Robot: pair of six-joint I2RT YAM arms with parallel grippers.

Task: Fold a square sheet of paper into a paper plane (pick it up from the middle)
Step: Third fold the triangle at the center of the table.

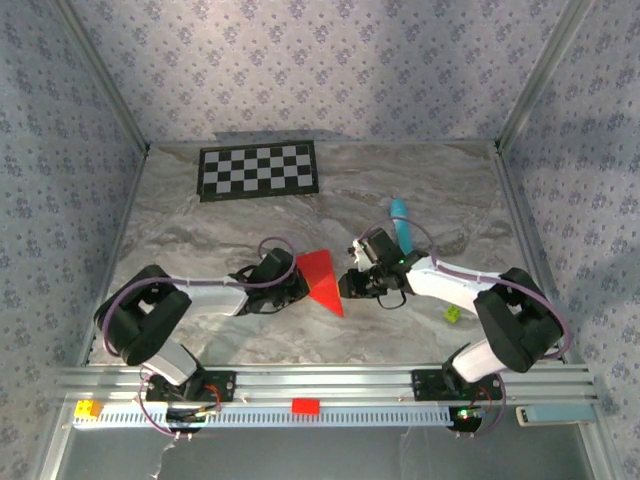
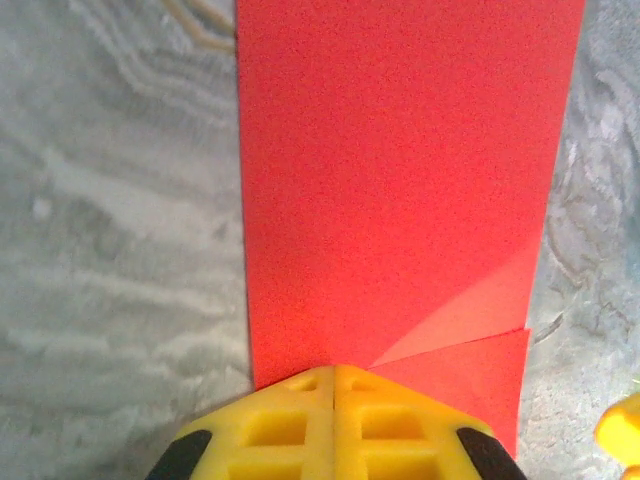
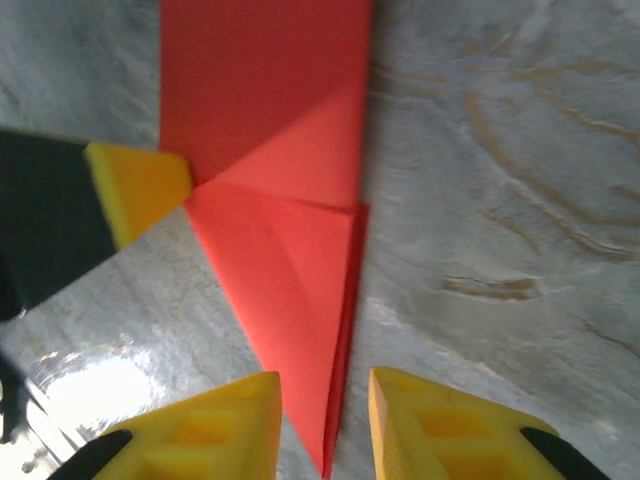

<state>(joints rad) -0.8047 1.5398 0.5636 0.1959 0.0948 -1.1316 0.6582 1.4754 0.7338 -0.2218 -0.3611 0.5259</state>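
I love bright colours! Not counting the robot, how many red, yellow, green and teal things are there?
Red: 2, the folded paper and the small block
Yellow: 1, the toy brick
Green: 1, the little lump
Teal: 1, the stick
Total: 5

paper plane [image 1: 320, 278]: bright red, partly folded, diagonal creases
pose: flat, tip pointing near-right
place: worktop [image 1: 250, 225] centre
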